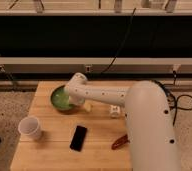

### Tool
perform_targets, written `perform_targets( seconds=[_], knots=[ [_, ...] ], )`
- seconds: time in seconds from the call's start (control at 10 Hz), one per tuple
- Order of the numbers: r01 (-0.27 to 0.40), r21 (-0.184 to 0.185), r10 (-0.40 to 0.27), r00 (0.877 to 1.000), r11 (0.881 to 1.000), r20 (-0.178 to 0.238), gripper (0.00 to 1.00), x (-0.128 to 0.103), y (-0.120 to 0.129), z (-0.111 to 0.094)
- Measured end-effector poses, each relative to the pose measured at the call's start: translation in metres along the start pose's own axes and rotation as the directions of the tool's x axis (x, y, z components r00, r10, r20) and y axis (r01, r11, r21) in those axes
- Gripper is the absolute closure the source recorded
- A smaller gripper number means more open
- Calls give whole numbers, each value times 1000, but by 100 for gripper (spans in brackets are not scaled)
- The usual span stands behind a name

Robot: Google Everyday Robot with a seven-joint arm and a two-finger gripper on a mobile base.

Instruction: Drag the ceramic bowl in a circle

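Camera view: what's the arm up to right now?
The white arm reaches across the wooden table to the green ceramic bowl near the far-left side. Its claw is down at the bowl's right edge, mostly hidden behind the wrist, so the grip can't be confirmed. A white cup stands near the left edge, a black phone lies in the middle, and a red item lies by the robot's body.

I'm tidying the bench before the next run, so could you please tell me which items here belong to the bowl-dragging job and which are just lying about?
Belongs to the job:
- ceramic bowl, far left of the table
- gripper, at the bowl's right rim

Just lying about:
- white paper cup
- black phone
- red object
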Motion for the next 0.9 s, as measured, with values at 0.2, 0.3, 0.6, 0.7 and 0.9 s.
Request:
perform_targets(
  seconds=[0.2, 0.3, 0.6, 0.7, 0.9],
  knots=[
    [5, 0, -5, 1000, 1000, -1, 20, 0, -1, 0],
    [8, -1, -8, 1000, 1000, -1, 20, 0, -1, 0],
    [17, -2, -17, 1000, 1000, -2, 20, -1, -1, 0],
    [22, -3, -22, 1000, 1000, -2, 20, -1, -2, 0],
    [30, -5, -30, 1000, 1000, -1, 20, -1, -1, 0]
  ],
)
